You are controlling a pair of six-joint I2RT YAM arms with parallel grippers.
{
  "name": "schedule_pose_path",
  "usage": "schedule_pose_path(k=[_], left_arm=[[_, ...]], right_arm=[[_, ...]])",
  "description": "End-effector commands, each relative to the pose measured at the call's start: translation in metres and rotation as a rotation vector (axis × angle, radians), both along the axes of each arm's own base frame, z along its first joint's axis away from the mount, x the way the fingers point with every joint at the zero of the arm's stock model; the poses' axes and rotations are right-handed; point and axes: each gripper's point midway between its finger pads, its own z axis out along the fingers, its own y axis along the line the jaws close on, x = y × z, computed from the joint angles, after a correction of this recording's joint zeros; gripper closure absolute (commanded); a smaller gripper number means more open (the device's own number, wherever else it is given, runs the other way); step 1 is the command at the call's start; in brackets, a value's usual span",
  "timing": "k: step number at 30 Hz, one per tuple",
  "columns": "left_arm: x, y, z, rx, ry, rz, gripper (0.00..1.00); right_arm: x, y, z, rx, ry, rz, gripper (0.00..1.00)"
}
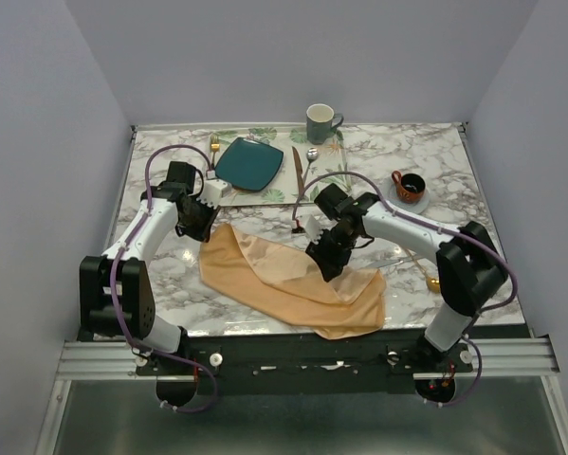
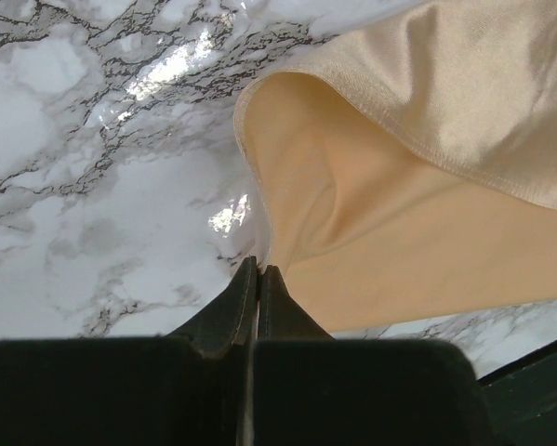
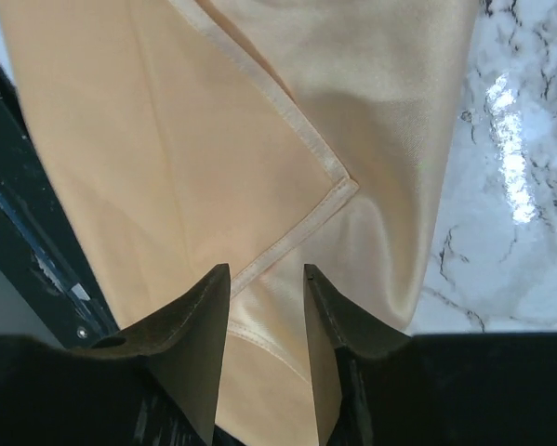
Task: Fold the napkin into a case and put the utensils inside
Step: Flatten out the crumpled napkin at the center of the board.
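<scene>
The peach-tan napkin [image 1: 293, 280] lies crumpled and partly folded in a diagonal band on the marble table, its lower right end at the front edge. My left gripper [image 1: 206, 230] is at its upper left end. In the left wrist view the gripper [image 2: 258, 269] is shut, pinching the napkin's [image 2: 399, 232] edge. My right gripper [image 1: 326, 263] hovers over the napkin's middle. In the right wrist view it [image 3: 267, 274] is open, its jaws over a hemmed edge of the napkin [image 3: 166, 139]. A slim silver-grey piece [image 1: 409, 256] and a gold end [image 1: 432, 282], seemingly the utensils, lie under the right arm, partly hidden.
At the back, a teal plate [image 1: 249, 163] sits on a leaf-patterned tray [image 1: 336, 175], with a dark-handled gold fork [image 1: 213, 144], a brown-handled knife [image 1: 296, 161] and a shiny spoon [image 1: 311, 154]. A green mug [image 1: 320, 121] and an orange-rimmed cup [image 1: 410, 185] stand further right.
</scene>
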Motion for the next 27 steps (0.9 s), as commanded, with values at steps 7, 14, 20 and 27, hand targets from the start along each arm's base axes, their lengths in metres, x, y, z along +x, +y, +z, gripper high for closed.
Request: schedule_pose_path(k=[7, 14, 20, 27], left_arm=[[0.000, -0.006, 0.000, -0.052, 0.014, 0.013, 1.00], [0.001, -0.006, 0.000, -0.055, 0.011, 0.017, 1.00], [0.002, -0.005, 0.000, -0.057, 0.007, 0.022, 1.00], [0.004, -0.005, -0.001, -0.056, 0.009, 0.027, 1.00]], right_arm=[[0.028, 0.013, -0.032, -0.069, 0.057, -0.198, 0.54], [0.033, 0.019, -0.049, -0.092, 0.098, -0.231, 0.52], [0.032, 0.015, -0.064, -0.132, 0.111, -0.242, 0.51], [0.023, 0.014, -0.062, -0.116, 0.138, -0.245, 0.73]])
